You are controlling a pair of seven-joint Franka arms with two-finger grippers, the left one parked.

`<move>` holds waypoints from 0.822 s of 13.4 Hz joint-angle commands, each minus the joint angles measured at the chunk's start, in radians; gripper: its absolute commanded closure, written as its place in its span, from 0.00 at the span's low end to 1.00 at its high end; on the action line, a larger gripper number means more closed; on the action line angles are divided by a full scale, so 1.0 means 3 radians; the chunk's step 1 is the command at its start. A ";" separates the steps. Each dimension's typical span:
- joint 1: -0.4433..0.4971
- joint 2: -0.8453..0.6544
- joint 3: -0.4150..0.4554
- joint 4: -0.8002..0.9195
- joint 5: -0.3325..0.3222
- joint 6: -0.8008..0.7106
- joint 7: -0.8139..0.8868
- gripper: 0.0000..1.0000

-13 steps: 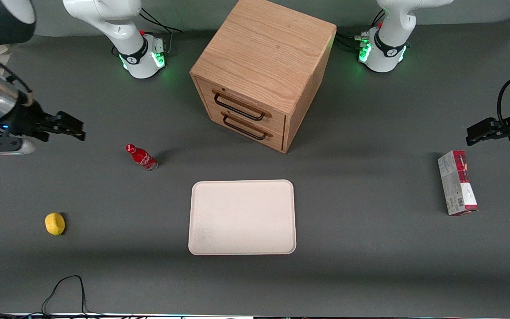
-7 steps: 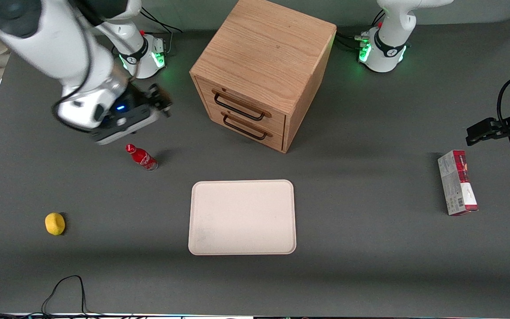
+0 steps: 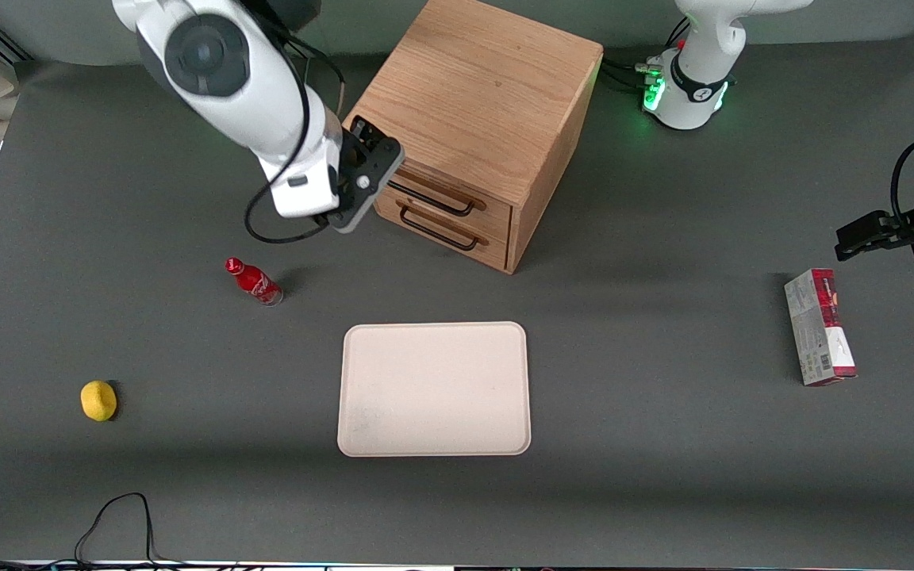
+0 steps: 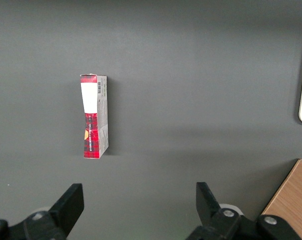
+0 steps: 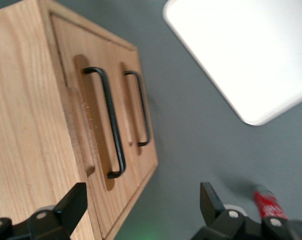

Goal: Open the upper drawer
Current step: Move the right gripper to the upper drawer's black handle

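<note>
Items recorded on the dark grey tabletop (image 3: 663, 476), working arm's end first.

Small yellow lemon-shaped object (image 3: 98, 400): lay at the working arm's end of the tabletop, nearer the front camera than the bottle and well apart from it.

Small red bottle with a red cap (image 3: 254, 281): stood tilted as seen from the front, between the yellow object and the cabinet, apart from both.

Black two-finger gripper (image 3: 374, 151) on the white right arm: was held at the cabinet's front corner, well above the upper drawer, toward the working-arm end of its handle. The jaws were spread wide and held nothing; in the right wrist view both fingertips (image 5: 73, 200) stood apart with part of the cabinet and some tabletop between them.

Cream rectangular tray with rounded corners (image 3: 433, 388): lay flat, nearer the front camera than the cabinet.

Light oak cabinet with two drawers (image 3: 473, 119): stood mid-table. The upper drawer (image 3: 457, 193), a wooden front with a long black wire handle (image 5: 108, 125), sat flush with the cabinet face, fully shut. The matching lower drawer (image 3: 445, 238) was also shut.

Red and grey carton box (image 3: 819, 327): lay toward the parked arm's end.
</note>
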 commanded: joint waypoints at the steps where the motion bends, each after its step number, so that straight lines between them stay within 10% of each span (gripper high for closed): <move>1: 0.0012 0.0316 0.0107 0.0107 0.0109 -0.0005 -0.0164 0.00; 11: 0.0038 0.0342 0.0179 -0.0553 -0.0106 0.0696 -0.0230 0.00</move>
